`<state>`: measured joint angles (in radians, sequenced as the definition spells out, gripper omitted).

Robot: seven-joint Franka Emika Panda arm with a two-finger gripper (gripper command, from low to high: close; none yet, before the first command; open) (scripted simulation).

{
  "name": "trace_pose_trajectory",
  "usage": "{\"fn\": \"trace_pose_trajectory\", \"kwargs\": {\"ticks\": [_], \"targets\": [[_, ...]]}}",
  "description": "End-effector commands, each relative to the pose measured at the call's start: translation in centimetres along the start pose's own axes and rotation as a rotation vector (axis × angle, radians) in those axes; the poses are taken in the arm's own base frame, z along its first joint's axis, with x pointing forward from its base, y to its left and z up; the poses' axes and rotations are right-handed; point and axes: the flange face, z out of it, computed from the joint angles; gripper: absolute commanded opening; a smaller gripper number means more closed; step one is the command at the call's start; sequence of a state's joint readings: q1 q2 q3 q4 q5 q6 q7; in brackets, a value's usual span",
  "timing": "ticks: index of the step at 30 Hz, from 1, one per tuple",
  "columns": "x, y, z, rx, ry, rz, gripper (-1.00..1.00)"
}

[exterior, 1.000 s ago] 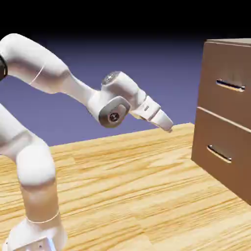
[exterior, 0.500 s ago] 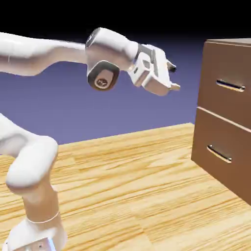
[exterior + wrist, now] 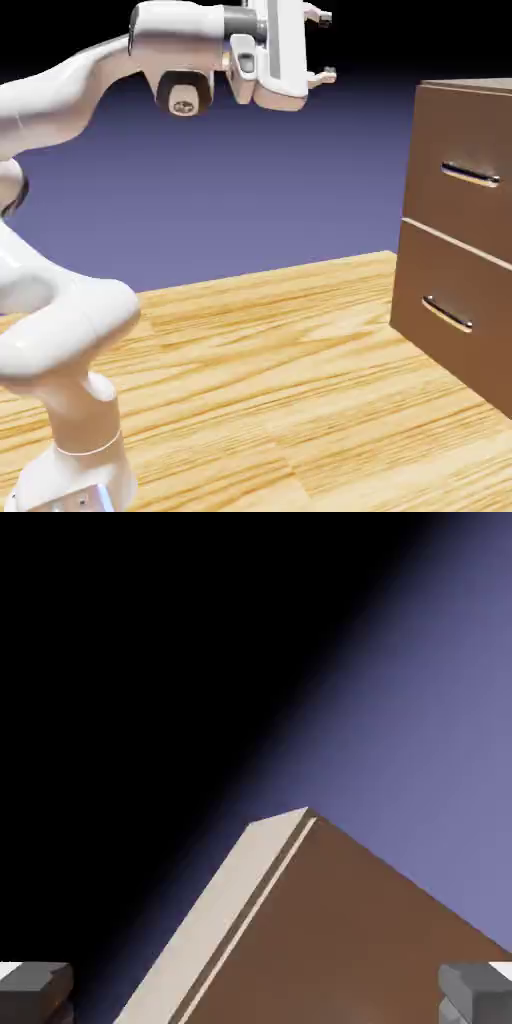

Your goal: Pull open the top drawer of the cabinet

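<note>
The brown cabinet (image 3: 465, 250) stands at the exterior view's right edge. Its top drawer (image 3: 462, 175) is flush with the front and carries a thin silver bar handle (image 3: 470, 174). My gripper (image 3: 322, 45) hangs high above the table, well left of the cabinet and above its top, pointing toward it. Its two fingers stand wide apart with nothing between them. In the hand view the cabinet (image 3: 350, 932) shows as a tilted brown corner with a pale edge, and the grey fingertips (image 3: 35, 982) sit at the bottom corners. The handle is out of sight there.
The lower drawer (image 3: 450, 310) with its own silver handle (image 3: 447, 314) sits under the top one. The wooden table (image 3: 280, 390) stretches between the robot base (image 3: 75, 480) and the cabinet. The backdrop is plain blue-violet.
The arm has swung upward and the hand has levelled out, rising from about the cabinet's mid-height to above the cabinet's top. The fingers stayed wide apart. The cabinet has not moved.
</note>
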<state>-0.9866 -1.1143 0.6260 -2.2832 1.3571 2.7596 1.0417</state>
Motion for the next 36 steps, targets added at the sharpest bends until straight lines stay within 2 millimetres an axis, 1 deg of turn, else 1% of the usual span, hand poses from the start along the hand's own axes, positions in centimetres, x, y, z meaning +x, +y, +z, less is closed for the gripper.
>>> {"fn": "trace_pose_trajectory", "kwargs": {"ticks": [1, 5, 9, 11, 14, 18, 20, 22, 25, 28, 31, 33, 36], "targets": [[-0.9, 0.0, 0.1, 0.016, -0.008, 0.019, 0.00], [-4.5, 0.6, 1.2, 0.068, -0.045, 0.085, 0.00], [-7.8, 2.3, 3.6, 0.097, -0.089, 0.143, 0.00], [-9.3, 3.5, 5.3, 0.102, -0.112, 0.171, 0.00], [-11.1, 5.8, 8.3, 0.097, -0.145, 0.212, 0.00], [-12.4, 9.7, 13.2, 0.072, -0.184, 0.271, 0.00], [-12.6, 12.0, 15.9, 0.052, -0.200, 0.304, 0.00], [-12.3, 14.5, 18.8, 0.028, -0.212, 0.340, 0.00], [-11.1, 18.5, 23.2, -0.014, -0.225, 0.402, 0.00], [-8.8, 22.9, 27.7, -0.060, -0.228, 0.474, 0.00], [-5.5, 27.5, 31.9, -0.106, -0.223, 0.558, 0.00], [-5.2, 27.8, 32.2, -0.109, -0.223, 0.564, 0.00], [-5.9, 27.9, 34.5, -0.109, -0.222, 0.563, 0.00]]}}
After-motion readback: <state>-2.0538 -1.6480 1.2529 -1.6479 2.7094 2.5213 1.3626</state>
